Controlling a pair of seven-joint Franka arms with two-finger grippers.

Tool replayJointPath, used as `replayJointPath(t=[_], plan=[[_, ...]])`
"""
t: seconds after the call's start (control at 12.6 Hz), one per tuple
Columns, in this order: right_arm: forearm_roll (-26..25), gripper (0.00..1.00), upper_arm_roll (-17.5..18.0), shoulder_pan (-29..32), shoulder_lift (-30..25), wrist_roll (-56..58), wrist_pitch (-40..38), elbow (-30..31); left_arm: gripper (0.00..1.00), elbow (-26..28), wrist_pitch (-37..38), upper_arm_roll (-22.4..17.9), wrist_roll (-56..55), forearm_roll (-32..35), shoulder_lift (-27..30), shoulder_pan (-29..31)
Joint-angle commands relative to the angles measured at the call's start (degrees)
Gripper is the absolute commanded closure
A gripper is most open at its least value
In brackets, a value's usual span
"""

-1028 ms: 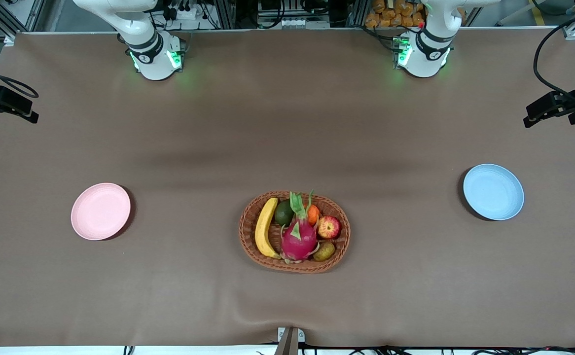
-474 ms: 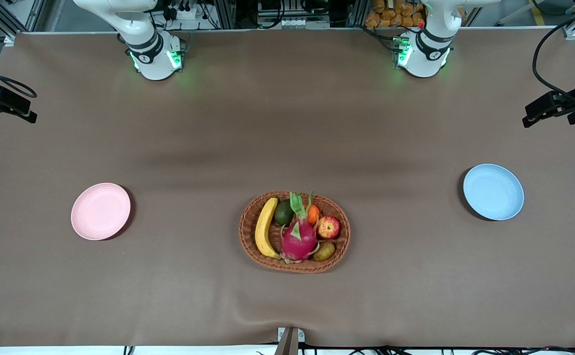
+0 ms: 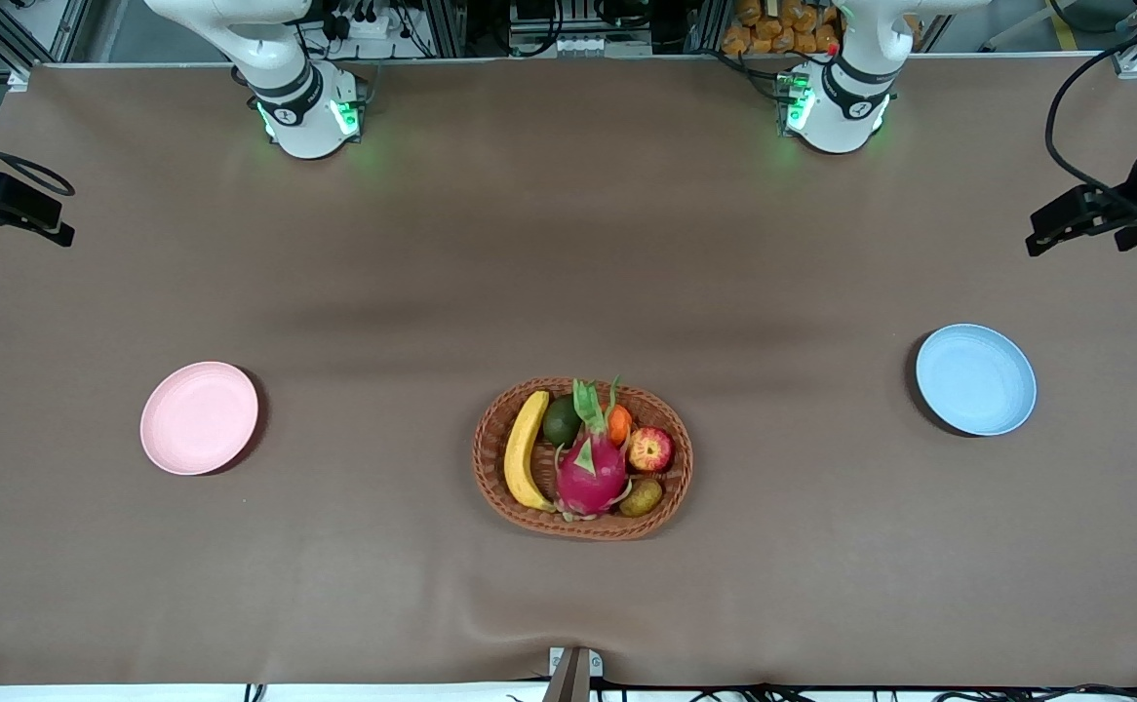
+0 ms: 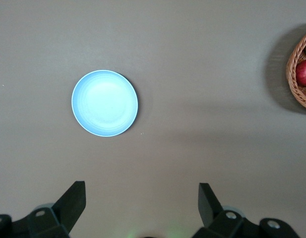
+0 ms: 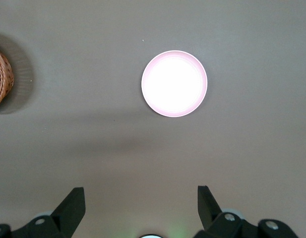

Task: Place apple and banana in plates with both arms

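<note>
A wicker basket [image 3: 583,458] sits in the middle of the brown desk [image 3: 568,244], close to the front camera. In it the banana [image 3: 524,450] lies along the rim toward the right arm's end, and the apple [image 3: 650,449] rests toward the left arm's end, with a pink dragon fruit [image 3: 590,468] between them. The pink plate [image 3: 199,417] lies bare toward the right arm's end, well apart from the basket; the blue plate [image 3: 975,379] lies bare toward the left arm's end. The left gripper [image 4: 141,210] hangs high over the desk near the blue plate, fingers [image 4: 73,201] spread wide and holding nothing. The right gripper [image 5: 140,210] hangs high near the pink plate, fingers [image 5: 73,204] also wide and holding nothing.
</note>
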State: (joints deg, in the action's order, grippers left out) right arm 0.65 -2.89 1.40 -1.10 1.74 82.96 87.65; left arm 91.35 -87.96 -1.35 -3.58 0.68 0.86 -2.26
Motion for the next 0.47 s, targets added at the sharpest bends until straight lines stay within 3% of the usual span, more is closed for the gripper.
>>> replayJointPath(t=[0.0, 0.4], plan=[[-0.5, 0.0, 0.9, 1.1, -0.1, 0.8, 0.4, 0.2, 0.0, -1.8, -1.6, -0.3, 0.8, 0.0, -2.8, -1.4], [-0.5, 0.0, 1.0, 0.6, 0.5, 0.8, 0.6, 0.2, 0.0, -5.0, -2.2, -0.2, 0.2, -0.6, -7.2, -3.4]])
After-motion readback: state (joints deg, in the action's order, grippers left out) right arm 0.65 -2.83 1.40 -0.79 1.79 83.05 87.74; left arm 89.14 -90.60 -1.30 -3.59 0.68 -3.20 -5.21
